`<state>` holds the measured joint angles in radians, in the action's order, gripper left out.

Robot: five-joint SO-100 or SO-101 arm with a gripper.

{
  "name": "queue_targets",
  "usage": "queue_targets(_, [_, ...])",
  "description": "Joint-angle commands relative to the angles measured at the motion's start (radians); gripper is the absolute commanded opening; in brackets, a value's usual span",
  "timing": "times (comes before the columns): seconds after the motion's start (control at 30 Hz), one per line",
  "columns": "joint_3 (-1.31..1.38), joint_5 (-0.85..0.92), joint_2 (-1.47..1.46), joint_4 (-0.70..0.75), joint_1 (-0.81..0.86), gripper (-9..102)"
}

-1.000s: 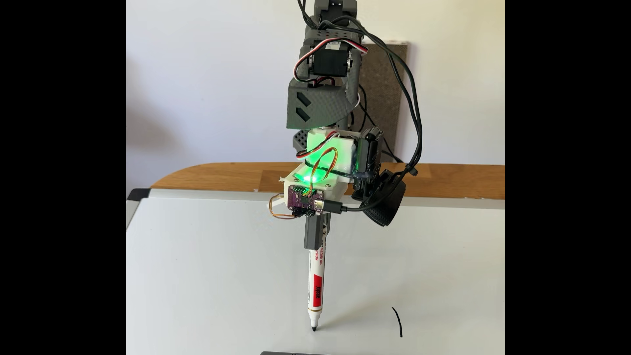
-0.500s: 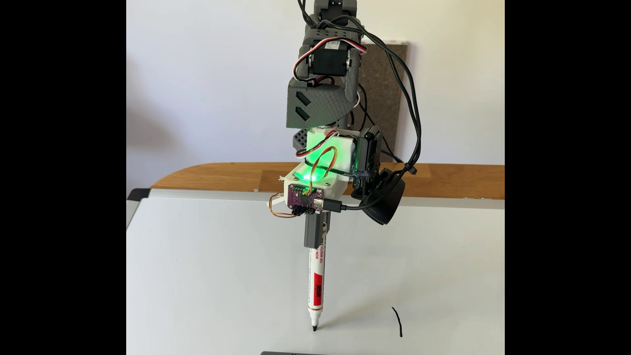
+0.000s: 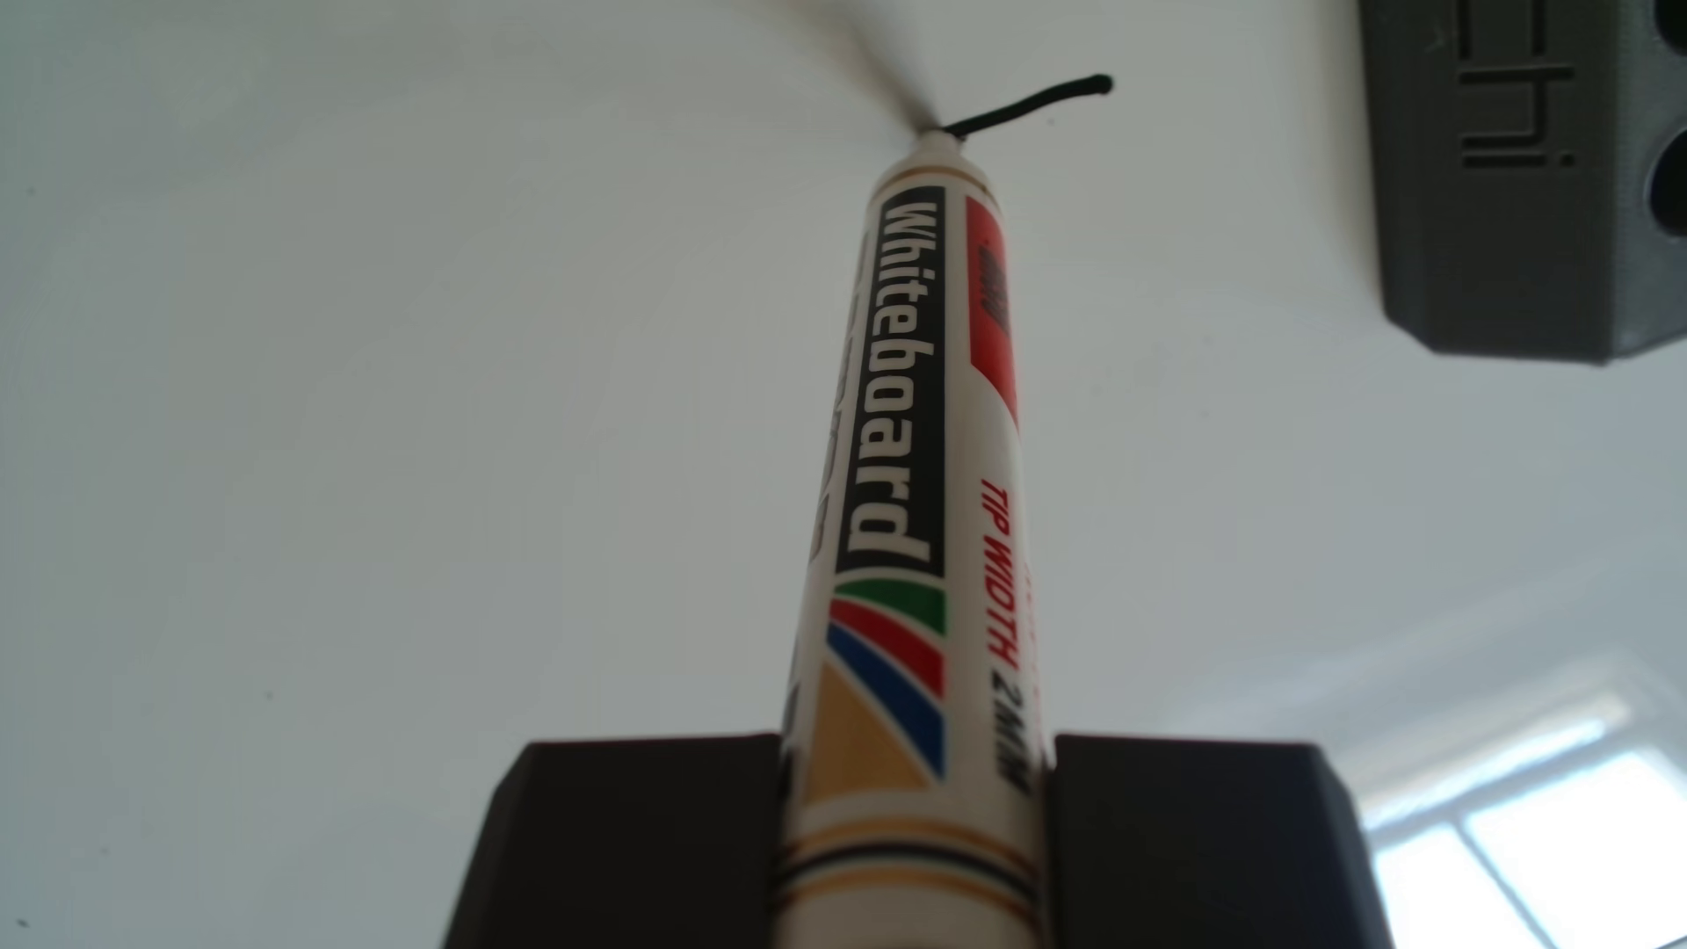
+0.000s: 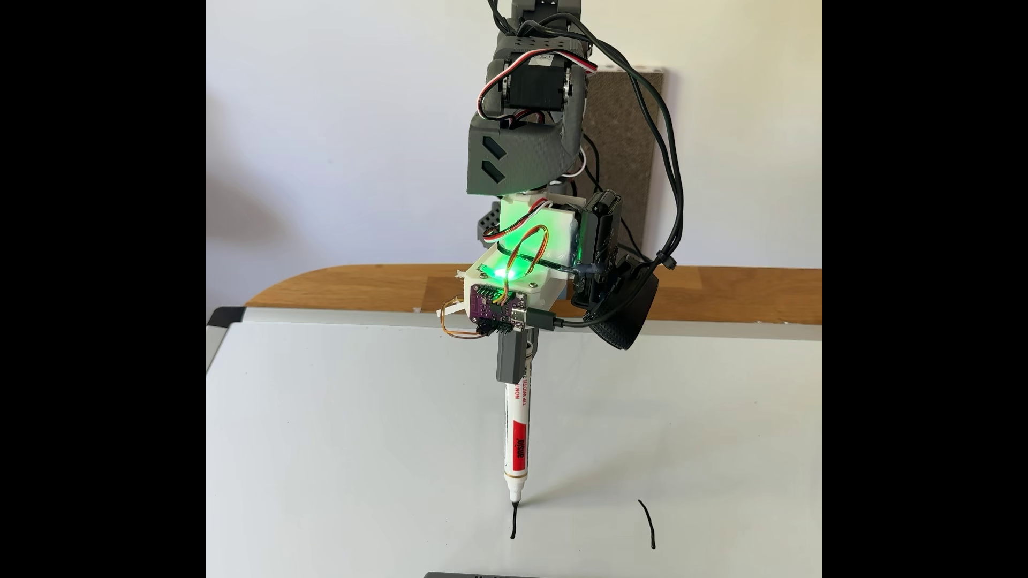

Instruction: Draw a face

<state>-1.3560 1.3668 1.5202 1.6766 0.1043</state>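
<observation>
The face consists of two short dark strokes on the whiteboard (image 4: 334, 444). A curved stroke (image 4: 647, 523) lies at the right of the fixed view. A straighter stroke (image 4: 513, 522) runs down from the tip of the whiteboard marker (image 4: 517, 439). My gripper (image 4: 514, 364) is shut on the marker's upper barrel and holds it nearly upright, tip on the board. In the other view the marker (image 3: 913, 438) rises between two dark fingers (image 3: 639, 839), and the fresh stroke (image 3: 1032, 102) trails from its tip to the right.
A grey block with engraved lettering (image 3: 1506, 182) lies on the board at the upper right of the other view; its edge (image 4: 478, 574) shows at the bottom of the fixed view. A wooden table edge (image 4: 361, 289) and a brown panel (image 4: 628, 139) stand behind the board.
The arm has drawn back in the fixed view. The marker tip has slid away from the camera, leaving a new short stroke where there was only a dot.
</observation>
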Motion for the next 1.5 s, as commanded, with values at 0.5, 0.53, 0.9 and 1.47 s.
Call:
queue_targets(0.5, [0.078,-0.135,0.173,-0.029,-0.055,-1])
queue_targets(0.53, [0.075,-0.16,0.189,-0.005,-0.072,-1])
queue_targets(0.9, [0.055,-0.822,0.368,0.138,-0.348,-1])
queue_targets(1.47, [-0.261,-1.138,0.561,0.06,-0.58,-1])
